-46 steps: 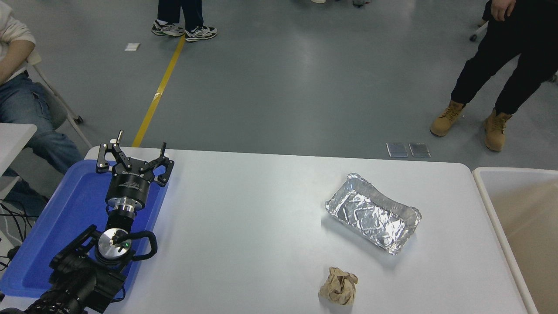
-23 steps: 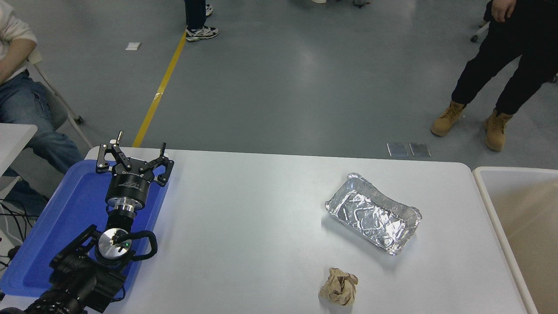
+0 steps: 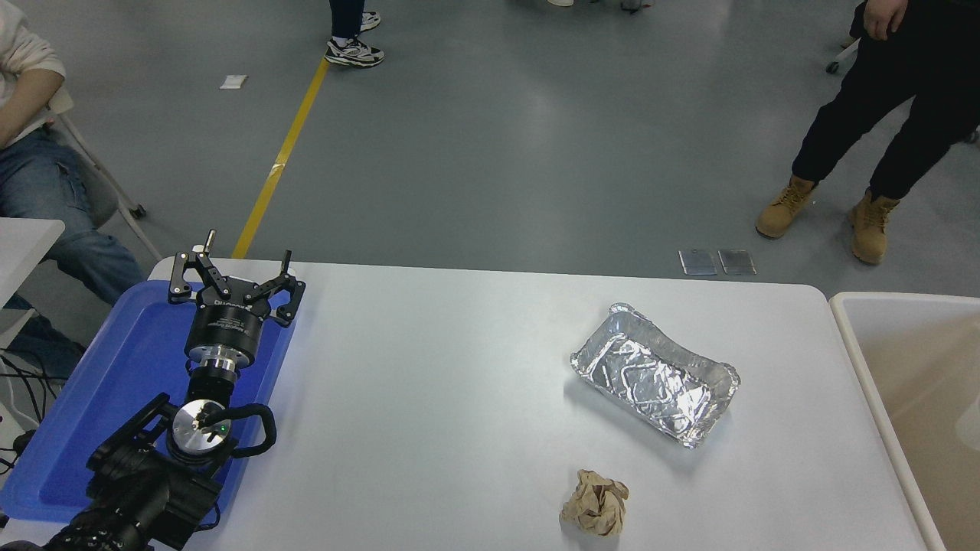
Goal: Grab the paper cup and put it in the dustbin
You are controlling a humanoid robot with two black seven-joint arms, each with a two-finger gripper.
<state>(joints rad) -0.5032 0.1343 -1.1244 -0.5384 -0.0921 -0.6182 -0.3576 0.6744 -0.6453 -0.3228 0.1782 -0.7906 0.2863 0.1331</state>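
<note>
Beige-walled dustbin [image 3: 865, 360]; crinkled foil tray [image 3: 655, 383], crumpled brown paper ball [image 3: 595, 501].

A robotics lab or workshop hall: grey coated concrete floor [image 3: 536, 153] with a yellow tape line [image 3: 279, 161], a white table [image 3: 444, 398], people standing around.
</note>
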